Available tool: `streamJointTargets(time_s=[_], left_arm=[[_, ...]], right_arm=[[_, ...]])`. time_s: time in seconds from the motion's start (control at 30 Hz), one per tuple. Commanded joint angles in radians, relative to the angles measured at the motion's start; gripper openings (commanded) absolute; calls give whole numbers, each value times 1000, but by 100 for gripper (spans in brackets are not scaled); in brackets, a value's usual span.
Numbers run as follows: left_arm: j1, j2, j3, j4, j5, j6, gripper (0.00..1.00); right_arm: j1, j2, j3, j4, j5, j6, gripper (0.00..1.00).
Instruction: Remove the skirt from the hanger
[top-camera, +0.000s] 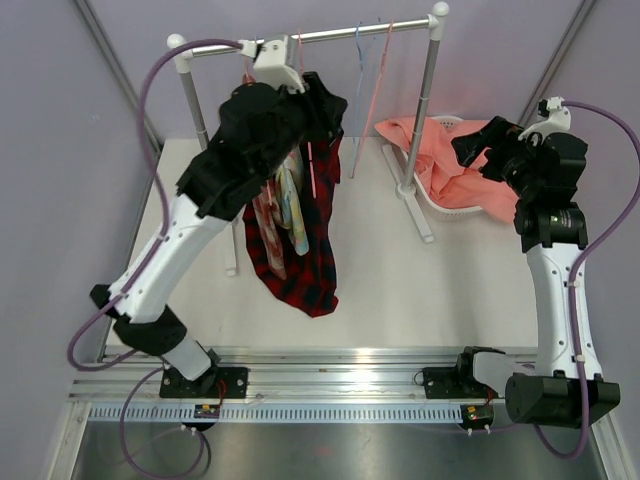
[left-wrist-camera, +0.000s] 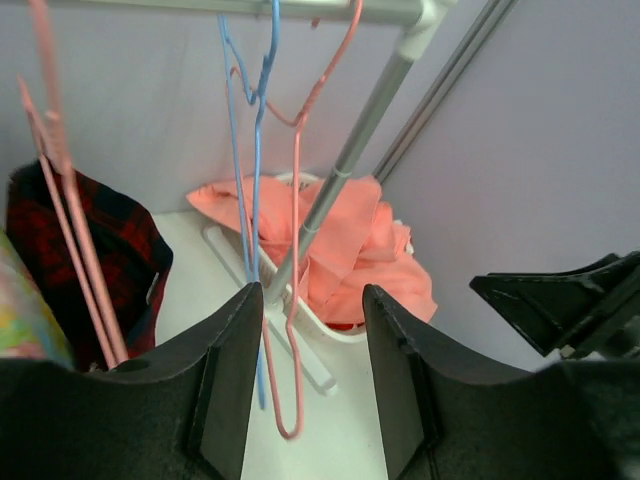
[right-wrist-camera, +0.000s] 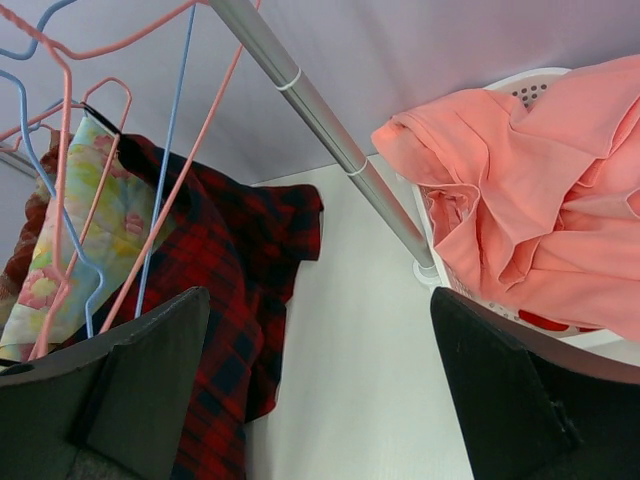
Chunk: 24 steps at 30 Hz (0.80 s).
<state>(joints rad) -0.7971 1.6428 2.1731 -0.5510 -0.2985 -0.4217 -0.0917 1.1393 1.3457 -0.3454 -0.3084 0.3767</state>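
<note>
A red plaid skirt (top-camera: 310, 240) hangs on a thin pink hanger (top-camera: 313, 165) from the rack's rail (top-camera: 330, 35), left of its middle. It also shows in the left wrist view (left-wrist-camera: 90, 250) and the right wrist view (right-wrist-camera: 230, 290). My left gripper (top-camera: 328, 105) is raised beside the skirt's top, just under the rail. It is open and empty (left-wrist-camera: 310, 300), with the skirt to its left. My right gripper (top-camera: 472, 145) is open and empty (right-wrist-camera: 320, 300), held to the right of the rack by the basket.
A floral garment (top-camera: 290, 205) hangs just left of the skirt. An empty blue hanger (top-camera: 360, 60) and an empty pink hanger (top-camera: 385, 60) hang to the right on the rail. A white basket (top-camera: 440, 205) with an orange garment (top-camera: 440, 155) stands by the right rack post (top-camera: 425, 110).
</note>
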Motion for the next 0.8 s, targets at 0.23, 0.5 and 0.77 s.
streamJointTargets(time_s=[0.23, 0.5, 0.77], left_arm=[[10, -186, -176, -10, -137, 67, 46], [48, -83, -113, -24, -131, 75, 44], [105, 58, 14, -81, -131, 74, 42]], right_arm=[[6, -59, -20, -21, -24, -13, 99], [6, -78, -37, -38, -23, -27, 100], [6, -85, -37, -46, -18, -35, 99]])
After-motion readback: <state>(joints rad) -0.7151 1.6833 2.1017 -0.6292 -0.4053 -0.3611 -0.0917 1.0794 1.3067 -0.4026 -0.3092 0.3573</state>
